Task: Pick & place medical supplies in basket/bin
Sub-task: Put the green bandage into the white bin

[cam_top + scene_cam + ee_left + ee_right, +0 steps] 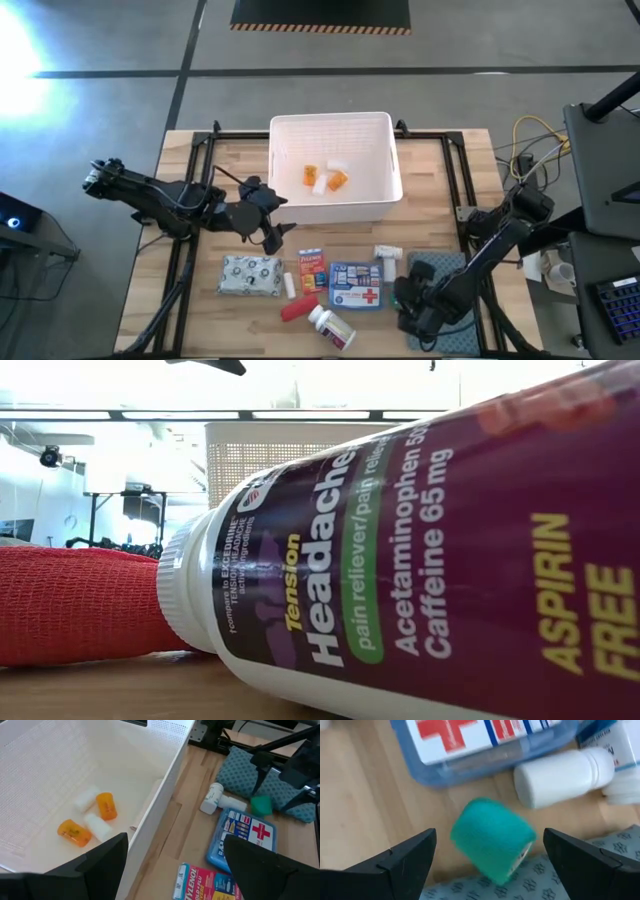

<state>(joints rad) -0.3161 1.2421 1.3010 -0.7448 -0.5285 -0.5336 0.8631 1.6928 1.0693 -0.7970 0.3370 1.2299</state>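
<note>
The white bin [385,150] stands at the table's far middle with two orange vials [106,806] lying on its floor. My left gripper [272,215] hovers open beside the bin's near left corner, holding nothing. My right gripper [489,832] is open and points down over the green tape roll [492,837]. Its fingers stand on either side of the roll without touching it. The roll lies on its side at the edge of the teal mat [445,275]. A blue red-cross pouch [356,285] and a white bottle [388,258] lie close by.
Along the near side lie a grey patterned pack [249,275], a red-blue box [311,270], a red tube [297,308] and a white pill bottle [332,325], which fills the low view [420,580]. Black frame rails run along the table's sides.
</note>
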